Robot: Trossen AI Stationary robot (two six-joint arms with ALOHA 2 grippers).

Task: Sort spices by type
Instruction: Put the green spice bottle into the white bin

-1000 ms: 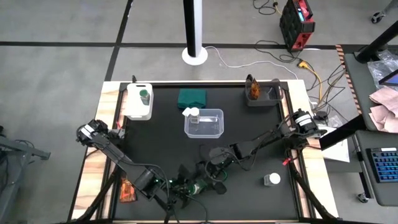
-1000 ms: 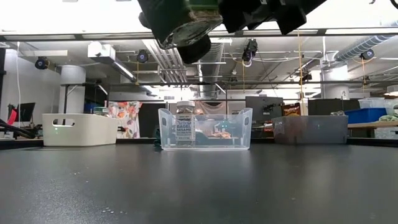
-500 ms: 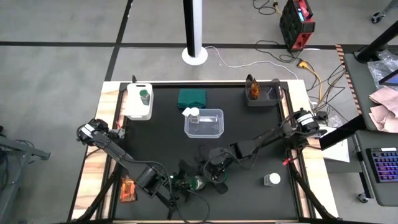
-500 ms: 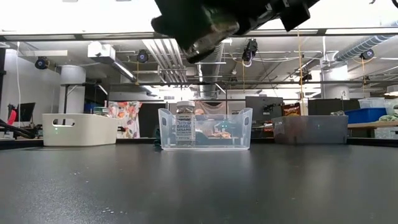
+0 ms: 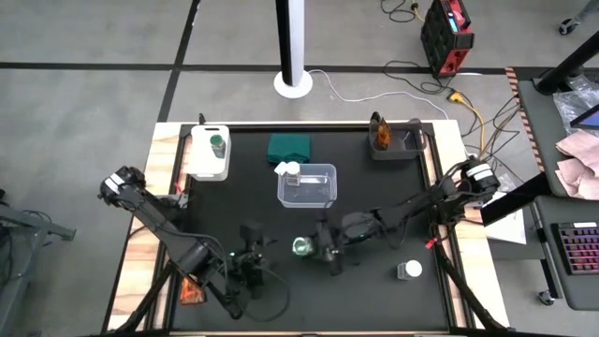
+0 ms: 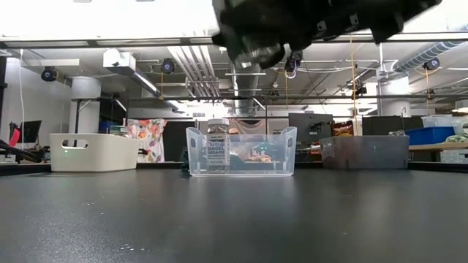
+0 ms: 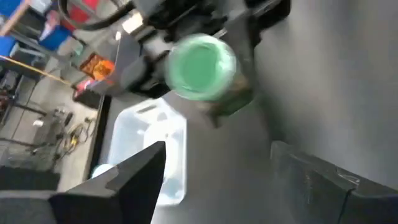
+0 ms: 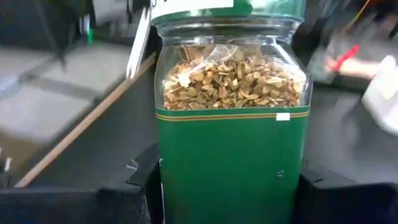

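Carrying the green-lidded jar [image 5: 301,246] to its matching group is judged to be the step in hand, and it is best done by keeping the jar level and well clear of the table. The jar is pinched between the fingers of the right gripper [image 5: 316,249], above the middle of the black table [image 5: 374,300]; in the right wrist view its green label and seed-filled glass body [image 8: 231,124] are seen seated squarely between the two dark fingers. The left gripper [image 5: 251,256] stands spread and empty just beside, near the front of the table, with the jar's lid [image 7: 201,65] visible ahead of it. A second green-lidded jar [image 5: 217,143] sits in the white bin [image 5: 199,167] at the far left corner, so that bin is judged the likely destination. The route should be kept clear of the clear plastic bin [image 5: 323,198] in the middle and of the left arm. Lowering should be slow, with release only once the base is judged to be resting. A white-lidded jar [image 5: 409,271] stands alone at the right front.
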